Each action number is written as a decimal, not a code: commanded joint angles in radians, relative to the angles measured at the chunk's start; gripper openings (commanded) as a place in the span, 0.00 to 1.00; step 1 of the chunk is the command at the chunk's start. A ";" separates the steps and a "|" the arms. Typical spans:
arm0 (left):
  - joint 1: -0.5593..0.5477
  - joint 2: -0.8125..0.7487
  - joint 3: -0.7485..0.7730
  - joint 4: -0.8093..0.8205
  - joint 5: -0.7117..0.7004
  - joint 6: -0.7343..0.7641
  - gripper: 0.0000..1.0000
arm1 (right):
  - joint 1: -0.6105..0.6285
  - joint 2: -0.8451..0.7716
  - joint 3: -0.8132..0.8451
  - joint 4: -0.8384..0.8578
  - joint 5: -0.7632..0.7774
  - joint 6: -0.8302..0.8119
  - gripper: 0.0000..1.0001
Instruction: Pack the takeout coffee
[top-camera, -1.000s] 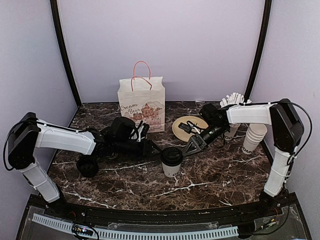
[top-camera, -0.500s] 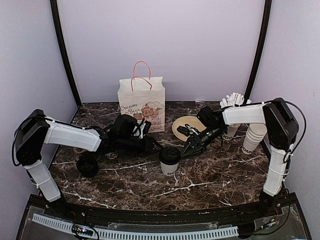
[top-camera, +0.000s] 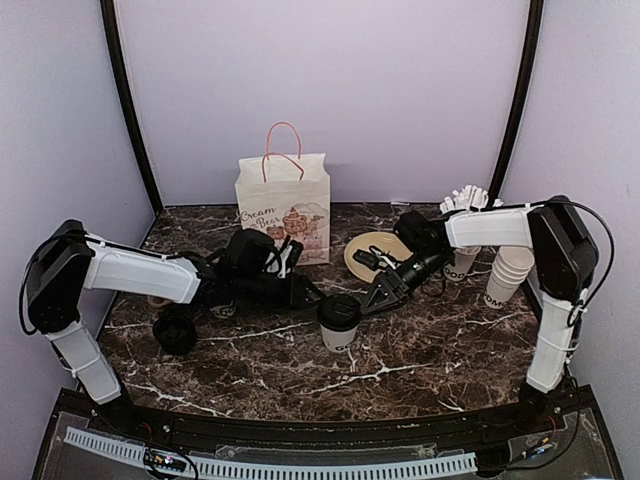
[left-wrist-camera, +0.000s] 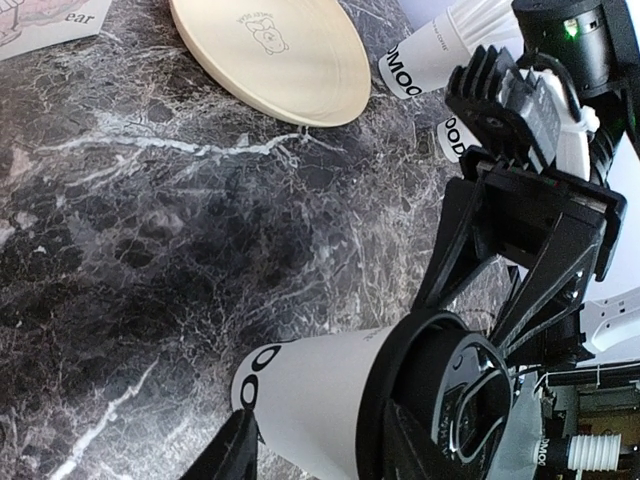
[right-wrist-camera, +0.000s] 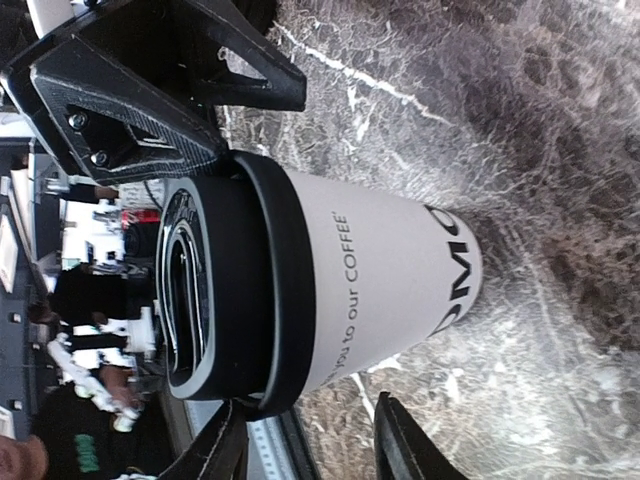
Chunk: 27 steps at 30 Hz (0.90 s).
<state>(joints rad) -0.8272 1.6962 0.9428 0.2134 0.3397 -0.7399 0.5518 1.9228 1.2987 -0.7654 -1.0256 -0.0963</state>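
One takeout coffee cup (top-camera: 340, 322), white with a black lid and black lettering, stands upright at the table's middle. It also fills the left wrist view (left-wrist-camera: 320, 400) and the right wrist view (right-wrist-camera: 350, 290). My left gripper (top-camera: 308, 293) is open at the cup's left, its fingers (left-wrist-camera: 228, 452) alongside the wall and lid without clamping. My right gripper (top-camera: 376, 297) is open at the cup's right, one finger (right-wrist-camera: 215, 450) touching the lid's rim. A second lettered white cup (top-camera: 222, 306) sits partly hidden behind my left arm.
A paper bag (top-camera: 283, 205) with pink handles stands at the back centre. A tan plate (top-camera: 380, 252) lies beside it. At the right are a stack of lidless cups (top-camera: 508, 275) and a cup of white sticks (top-camera: 464, 230). A black round object (top-camera: 176, 333) sits front left.
Both grippers have stayed close to the lidded cup on either side. The cup has shifted slightly to the left.
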 joint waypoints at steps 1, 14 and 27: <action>-0.036 -0.050 0.012 -0.113 0.012 0.066 0.46 | 0.002 -0.067 0.010 -0.006 0.088 -0.057 0.46; -0.036 -0.143 0.066 -0.186 -0.080 0.131 0.57 | 0.000 -0.114 -0.010 -0.013 0.137 -0.091 0.64; -0.036 -0.286 -0.074 -0.235 0.040 -0.127 0.57 | -0.001 -0.026 0.060 -0.047 0.088 -0.117 0.52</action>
<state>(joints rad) -0.8619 1.4532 0.9207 -0.0502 0.2939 -0.7387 0.5518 1.8526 1.3148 -0.7937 -0.9016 -0.1909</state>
